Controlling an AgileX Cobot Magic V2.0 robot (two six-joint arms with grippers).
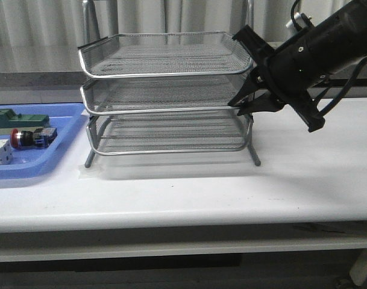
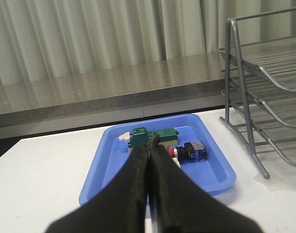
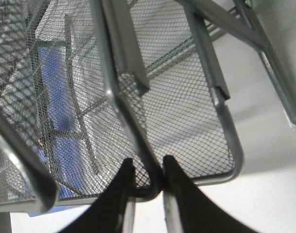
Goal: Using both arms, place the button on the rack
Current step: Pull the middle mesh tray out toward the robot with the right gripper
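Right black gripper (image 3: 148,179) pinches the silver mesh rack's (image 1: 165,96) middle-tray rim; left gripper (image 2: 150,160), closed and empty, is well short of the red-headed button (image 2: 189,151)

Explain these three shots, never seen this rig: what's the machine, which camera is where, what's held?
It's a two-armed robot at a white table. One camera faces forward over the table; the other two sit on the wrists. The right tool is closed on the rim of a tray in the three-tier mesh rack. The left tool is shut and empty, well short of the blue tray holding the red-headed button, a green block and a white part.
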